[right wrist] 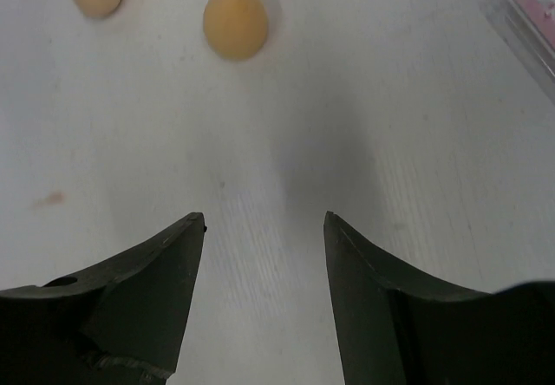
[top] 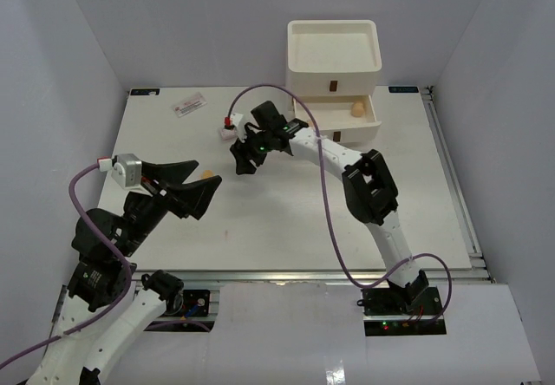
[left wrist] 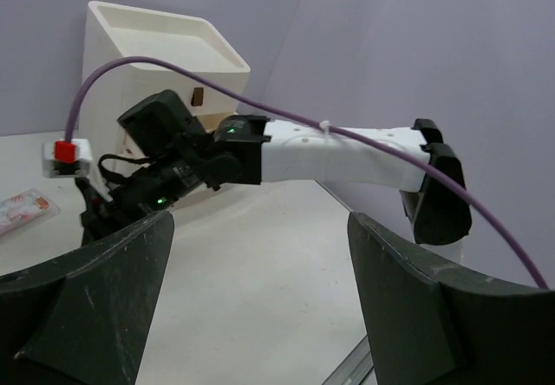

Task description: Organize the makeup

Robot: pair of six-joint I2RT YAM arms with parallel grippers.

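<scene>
Peach egg-shaped foam sponges (right wrist: 236, 22), two of them, lie on the white table (top: 286, 220) well left of the white two-drawer box (top: 334, 55). A third peach sponge (top: 355, 107) sits in the box's open drawer (top: 364, 127). A flat clear pink packet (top: 191, 104) lies farther left of the box. The left gripper (left wrist: 260, 220) gapes wide and holds nothing. The right gripper (right wrist: 264, 220), partly spread and holding nothing, hovers near the two sponges.

The drawer box (top: 334, 55) stands at the far edge of the table (top: 286, 220). A sponge (top: 356, 107) lies in its open drawer (top: 364, 127). A packet (top: 190, 104) lies to the left of the box.
</scene>
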